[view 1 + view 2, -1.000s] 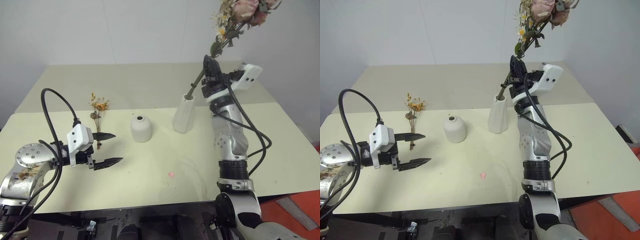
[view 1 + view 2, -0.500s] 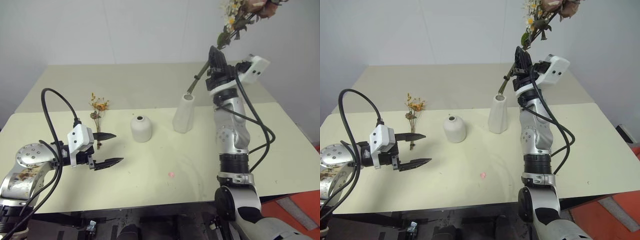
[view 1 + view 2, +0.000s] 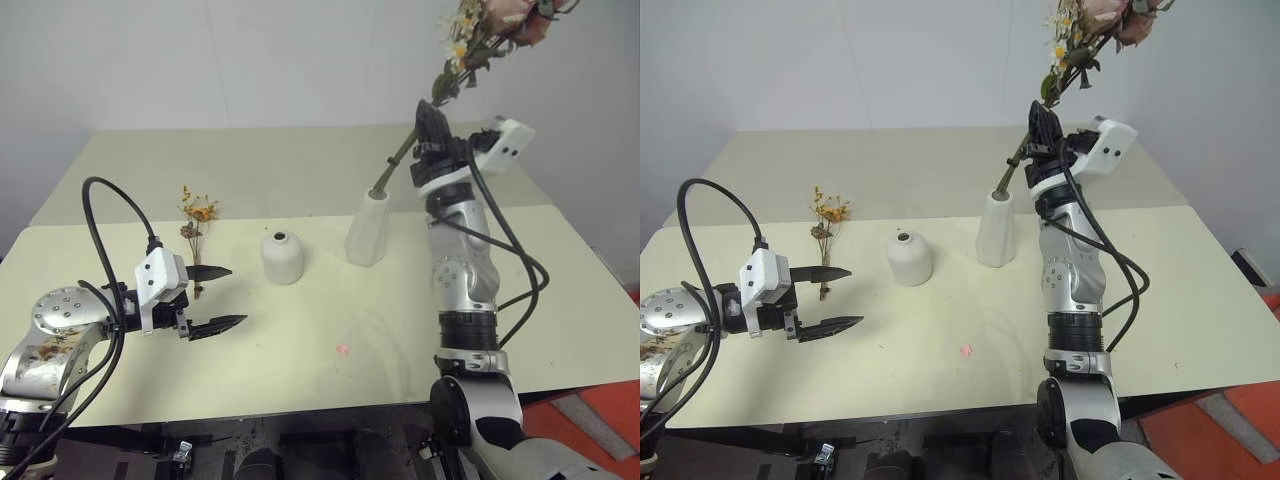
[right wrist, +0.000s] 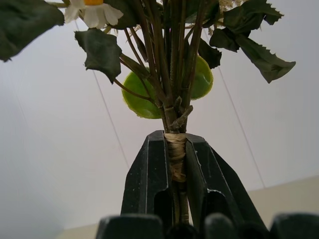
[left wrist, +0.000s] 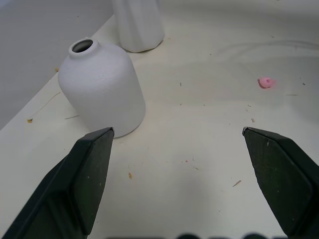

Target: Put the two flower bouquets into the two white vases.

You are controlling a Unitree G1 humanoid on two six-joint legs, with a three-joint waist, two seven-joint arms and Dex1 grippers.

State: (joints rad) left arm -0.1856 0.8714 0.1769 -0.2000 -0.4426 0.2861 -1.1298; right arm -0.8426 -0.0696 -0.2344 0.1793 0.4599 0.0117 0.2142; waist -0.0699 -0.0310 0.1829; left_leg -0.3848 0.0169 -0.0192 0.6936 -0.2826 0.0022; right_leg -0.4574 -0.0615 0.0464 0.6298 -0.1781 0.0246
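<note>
The rose bunch still leans at a slant, stem end in the tall vase, right pincer clamped on it; left pincer wide, centre-left; squat pot, one sprig on the tabletop

The rose bunch runs off the top edge of both head views, so its upper blooms are cut away. In the right wrist view the leaves and a white flower are cropped at the top, and the stems drop out of sight between the fingers of the right hand. Whether the stem tip sits inside the tall vase or just at its mouth cannot be told. The dried sprig is too small to make out single flowers, and its lower stem passes behind the left hand. In the left wrist view the tall vase's upper part is cut off, and the small pink speck on the desk is too small to identify.
</note>
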